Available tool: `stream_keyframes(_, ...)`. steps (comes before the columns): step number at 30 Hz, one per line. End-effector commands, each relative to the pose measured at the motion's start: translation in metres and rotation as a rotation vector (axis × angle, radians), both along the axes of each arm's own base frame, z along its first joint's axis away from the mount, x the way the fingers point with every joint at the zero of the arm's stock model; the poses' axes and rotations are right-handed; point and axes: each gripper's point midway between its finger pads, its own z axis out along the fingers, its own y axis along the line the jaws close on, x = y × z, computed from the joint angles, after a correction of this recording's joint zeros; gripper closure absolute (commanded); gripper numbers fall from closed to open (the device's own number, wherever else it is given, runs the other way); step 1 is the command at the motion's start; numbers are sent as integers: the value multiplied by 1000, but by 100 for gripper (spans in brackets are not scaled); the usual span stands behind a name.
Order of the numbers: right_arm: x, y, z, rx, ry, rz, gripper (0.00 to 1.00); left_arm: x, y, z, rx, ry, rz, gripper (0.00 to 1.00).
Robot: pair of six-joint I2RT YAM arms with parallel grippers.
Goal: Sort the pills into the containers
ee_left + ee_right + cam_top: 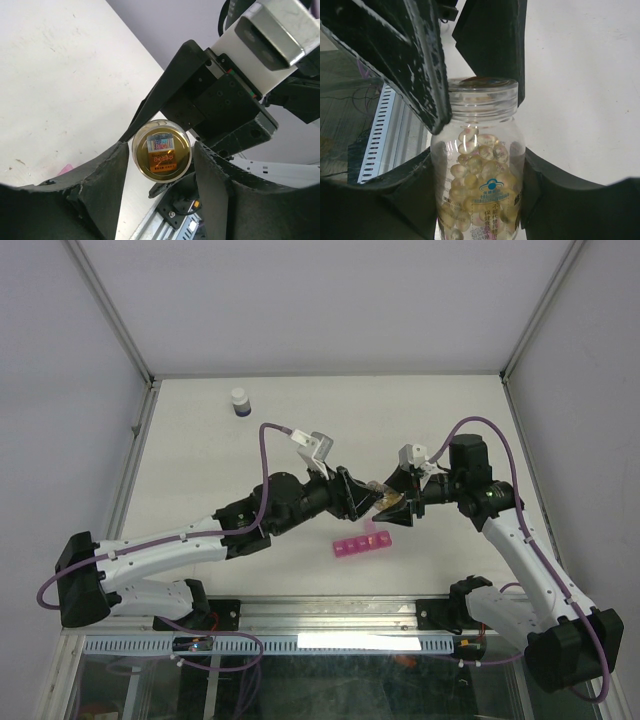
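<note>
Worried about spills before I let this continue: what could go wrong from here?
The pill bottle is held off the table by the right gripper; a jerky lid twist could scatter pills beside the pink pill box. The left gripper is still closing around the lid and may slip.

We find a blue round emblem (491, 185) with lines of Chinese characters under it on the clear plastic bottle (510, 145) of pale yellow capsules (470, 167), too blurred to read. Its cap (145, 165) bears an orange sticker (162, 160) with tiny illegible print.
</note>
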Motion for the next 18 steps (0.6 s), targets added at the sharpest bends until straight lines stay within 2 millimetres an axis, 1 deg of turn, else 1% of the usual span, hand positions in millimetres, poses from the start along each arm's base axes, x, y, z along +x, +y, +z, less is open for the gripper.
stream_keyframes(1, 5, 1, 23, 33, -81, 3, 100, 1, -6, 21, 1, -49, 4, 49)
stream_keyframes(3, 5, 1, 24, 33, -82, 3, 100, 1, -8, 21, 11, -52, 0, 57)
stream_keyframes(6, 5, 1, 24, 34, -82, 4, 100, -1, -8, 21, 23, -58, -10, 73)
stream_keyframes(9, 4, 1, 24, 35, -82, 6, 100, -5, -9, 19, 47, -88, -44, 82)
stream_keyframes(12, 4, 1, 24, 36, -83, 6, 100, -17, -12, 20, 86, -181, -141, 84)
stream_keyframes(14, 4, 1, 25, 36, -82, 6, 100, -27, -14, 17, 133, -302, -235, 83)
stream_keyframes(16, 4, 1, 25, 37, -84, 7, 100, -43, -17, 13, 173, -454, -372, 81)
stream_keyframes(18, 3, 1, 25, 39, -83, 9, 100, -64, -18, 2, 211, -621, -538, 76)
